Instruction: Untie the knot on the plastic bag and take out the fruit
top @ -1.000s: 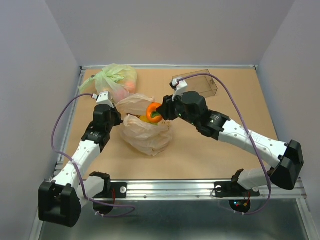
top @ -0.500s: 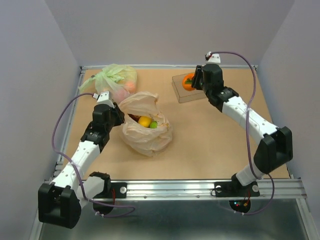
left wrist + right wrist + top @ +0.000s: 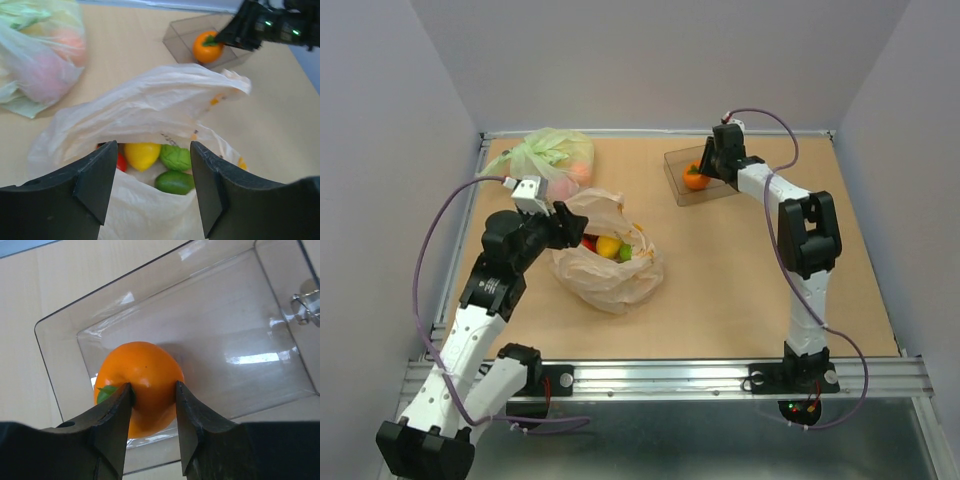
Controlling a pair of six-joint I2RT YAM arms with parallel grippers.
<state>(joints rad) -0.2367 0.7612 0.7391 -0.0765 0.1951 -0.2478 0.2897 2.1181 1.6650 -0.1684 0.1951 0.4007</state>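
The plastic bag [image 3: 610,278] lies left of centre with its mouth gaping, and no knot is in view. Inside it show a yellow lemon [image 3: 141,154], two green fruits [image 3: 175,182] and a bit of red [image 3: 121,162]. My left gripper [image 3: 565,222] hovers open over the bag's mouth [image 3: 165,95], with nothing between its fingers [image 3: 97,175]. Far right, my right gripper [image 3: 708,168] is shut on the orange fruit [image 3: 142,367] by its green cap, inside the rim of the clear box [image 3: 225,315]. Whether the orange [image 3: 695,178] touches the box floor I cannot tell.
A light-green bag [image 3: 550,155] with pinkish fruit lies at the back left, close behind the peach bag, and it also shows in the left wrist view [image 3: 40,55]. The clear box [image 3: 678,190] stands at the back, right of centre. Grey walls enclose the table.
My right arm has carried the orange from the bag's mouth to the clear box. My left gripper has opened, let go of the bag's edge and risen a little.
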